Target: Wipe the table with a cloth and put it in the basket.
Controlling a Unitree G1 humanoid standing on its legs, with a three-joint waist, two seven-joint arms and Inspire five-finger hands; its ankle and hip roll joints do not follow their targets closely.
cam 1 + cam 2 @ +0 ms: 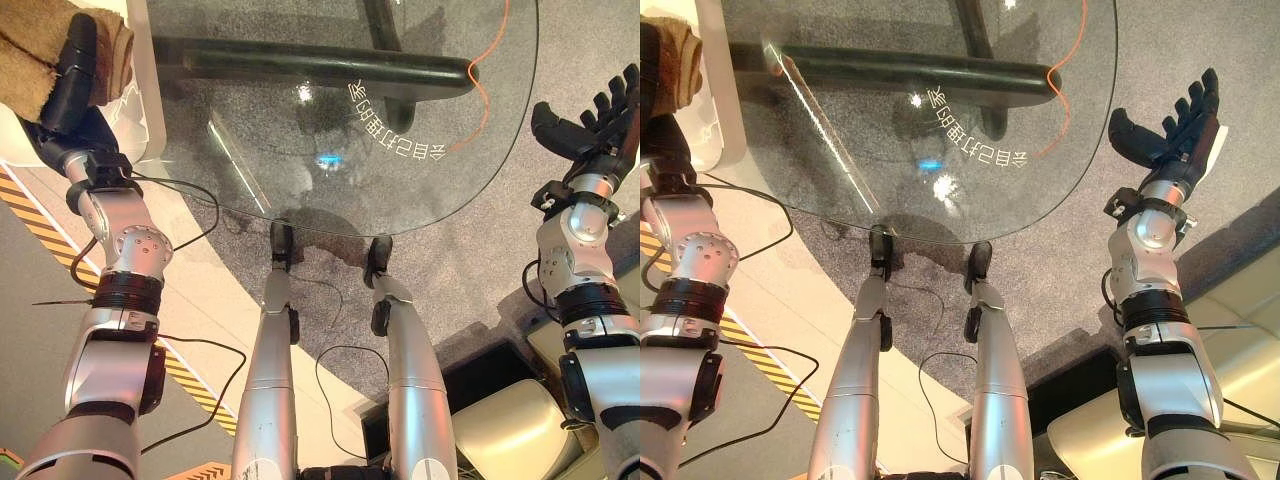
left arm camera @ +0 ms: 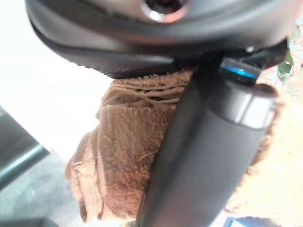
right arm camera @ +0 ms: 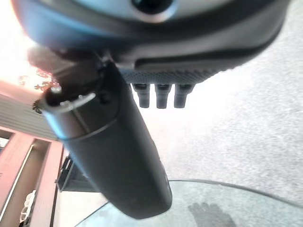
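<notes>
A tan terry cloth (image 1: 25, 60) is bunched in my left hand (image 1: 70, 75) at the far left, beside the glass table's left edge. In the left wrist view my thumb (image 2: 208, 156) is curled across the cloth (image 2: 123, 156), pressing it into the palm. The hand and cloth hover over a white rounded container (image 1: 142, 120), likely the basket. The round glass table (image 1: 400, 190) lies ahead of me with dark legs showing through it. My right hand (image 1: 1170, 130) is raised off the table's right edge over grey carpet, fingers spread straight and holding nothing; its thumb (image 3: 113, 156) sticks out freely.
An orange cable (image 1: 490, 80) runs under the glass at the right. Yellow-and-black hazard tape (image 1: 30, 215) marks the floor at the left. A beige boxy object (image 1: 510, 430) sits low at the right by my right arm.
</notes>
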